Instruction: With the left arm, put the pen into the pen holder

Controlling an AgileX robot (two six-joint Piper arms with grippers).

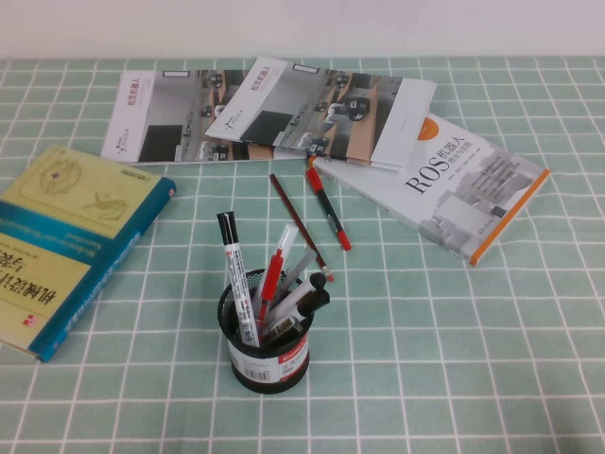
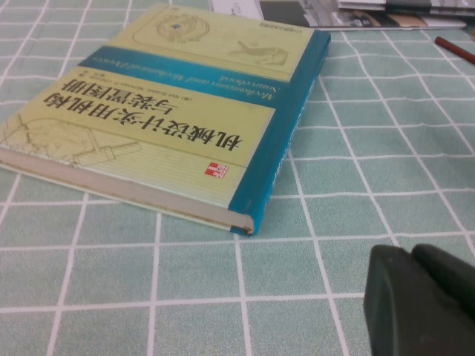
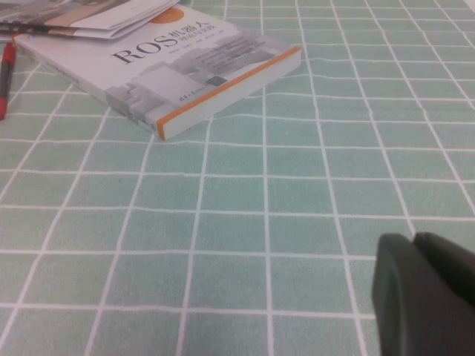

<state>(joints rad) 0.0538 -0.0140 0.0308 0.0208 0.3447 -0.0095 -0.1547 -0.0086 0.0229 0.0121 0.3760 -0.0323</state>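
Pen on cloth (high and right wrist views); L gripper clenched, R gripper clenched too

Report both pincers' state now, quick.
Left pincer: shut, holding nothing, low over the tablecloth near the yellow-and-teal book.
Right pincer: looks shut, empty, near the ROS book.

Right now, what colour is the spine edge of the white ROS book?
The white ROS book has an orange spine edge, clearest in the right wrist view.
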